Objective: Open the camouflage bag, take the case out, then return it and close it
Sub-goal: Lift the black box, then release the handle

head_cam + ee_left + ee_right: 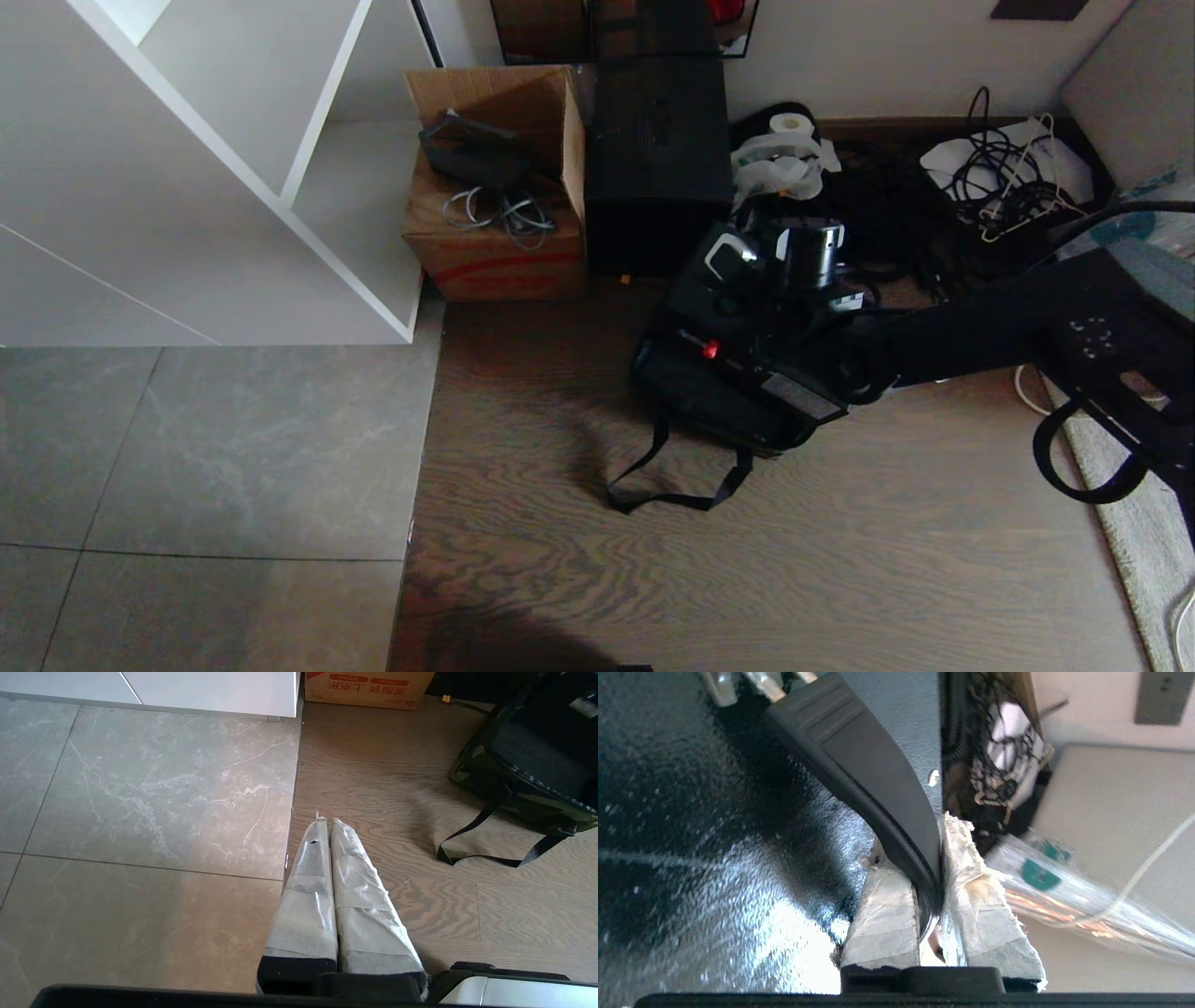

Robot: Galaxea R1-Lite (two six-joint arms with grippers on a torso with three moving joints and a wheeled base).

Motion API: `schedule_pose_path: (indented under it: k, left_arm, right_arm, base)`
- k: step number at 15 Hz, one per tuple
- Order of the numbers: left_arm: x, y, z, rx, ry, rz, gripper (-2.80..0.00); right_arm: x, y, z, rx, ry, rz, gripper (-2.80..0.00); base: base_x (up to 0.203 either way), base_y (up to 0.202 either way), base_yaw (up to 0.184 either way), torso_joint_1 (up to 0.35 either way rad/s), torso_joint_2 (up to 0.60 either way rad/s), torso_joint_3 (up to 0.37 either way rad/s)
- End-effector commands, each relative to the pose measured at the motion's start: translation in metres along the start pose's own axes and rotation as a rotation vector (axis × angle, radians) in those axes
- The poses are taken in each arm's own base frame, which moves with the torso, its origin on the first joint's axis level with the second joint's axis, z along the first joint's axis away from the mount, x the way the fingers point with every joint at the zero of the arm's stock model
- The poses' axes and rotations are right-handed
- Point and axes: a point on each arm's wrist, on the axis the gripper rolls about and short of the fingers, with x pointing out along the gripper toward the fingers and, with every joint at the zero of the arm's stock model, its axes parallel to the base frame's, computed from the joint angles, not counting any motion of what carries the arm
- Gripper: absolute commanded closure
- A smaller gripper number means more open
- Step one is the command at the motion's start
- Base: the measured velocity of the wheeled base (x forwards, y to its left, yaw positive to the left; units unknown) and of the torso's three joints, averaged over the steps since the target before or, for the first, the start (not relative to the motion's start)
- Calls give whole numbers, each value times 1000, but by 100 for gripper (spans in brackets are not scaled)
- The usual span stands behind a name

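Gripping the case (714, 858) handle (878, 774) in right gripper (931, 858) jaws | camouflage bag (719, 411) beneath | left gripper (327, 826) jaws pressed together, parked

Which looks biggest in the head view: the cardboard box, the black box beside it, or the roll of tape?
1. Black box and cardboard box: they look much alike, and the cardboard box's open flap adds to its spread, so no ranking between them.
2. Roll of tape: clearly the smallest.
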Motion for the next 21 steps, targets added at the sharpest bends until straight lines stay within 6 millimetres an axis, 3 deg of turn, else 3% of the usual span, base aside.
schedule_pose_path:
  k: [1, 6, 13, 18, 21]
  left_arm:
    - [1, 0, -3, -1, 10, 1, 0]
    - [1, 0, -3, 0, 10, 1, 0]
    - [1, 0, -3, 0, 10, 1, 0]
    - [1, 0, -3, 0, 10, 1, 0]
    - [1, 0, -3, -1, 10, 1, 0]
  right_arm:
    - [0, -29, -6, 14, 22, -34, 0]
    - [20, -52, -37, 10, 109, -77, 0]
    - [72, -89, -107, -2, 306, -171, 0]
    - [105, -86, -151, -18, 418, -195, 0]
    - [127, -71, -176, -8, 473, -192, 0]
  base:
    - [0, 0, 0, 0, 0, 0]
    - [0, 0, 0, 0, 0, 0]
    - [0, 0, 0, 0, 0, 0]
    - [0, 0, 0, 0, 0, 0]
    - [0, 0, 0, 0, 0, 0]
